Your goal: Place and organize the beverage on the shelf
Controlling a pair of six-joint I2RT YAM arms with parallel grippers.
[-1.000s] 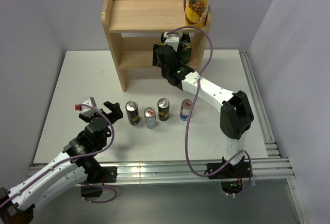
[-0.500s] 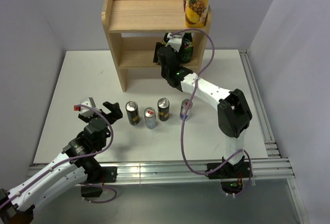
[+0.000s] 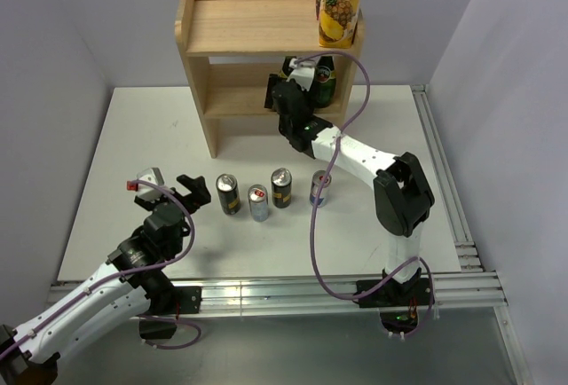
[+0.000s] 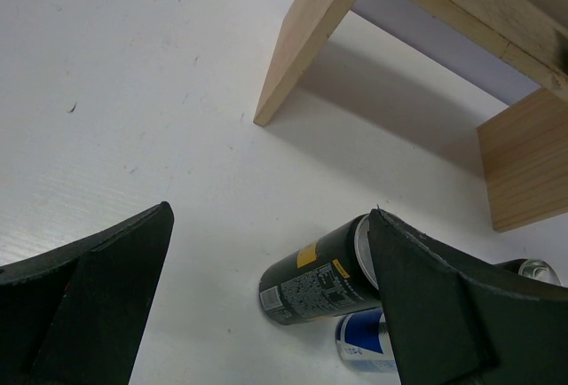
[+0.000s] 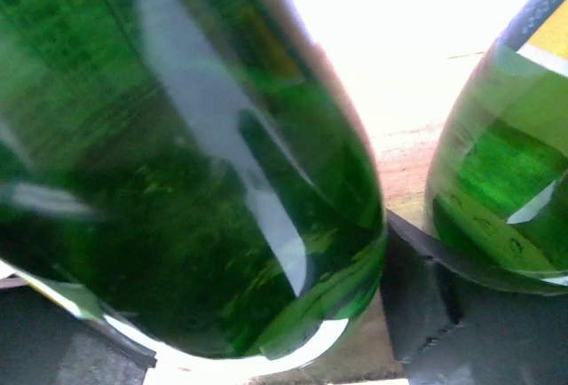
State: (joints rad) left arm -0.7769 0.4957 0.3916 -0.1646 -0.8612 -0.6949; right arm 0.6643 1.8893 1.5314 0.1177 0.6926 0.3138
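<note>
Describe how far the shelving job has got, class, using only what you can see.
Done: one green bottle stands on the lower tier of the shelf. In hand: the right gripper is letting go of a second bottle beside it. Left: four cans on the table; the left gripper is open, empty.

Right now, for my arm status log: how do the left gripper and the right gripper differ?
The left gripper is open and empty; the right gripper is opening around a green bottle. The left gripper hovers over the table near the cans; the right gripper reaches into the shelf's lower tier. Both have black fingers.
</note>
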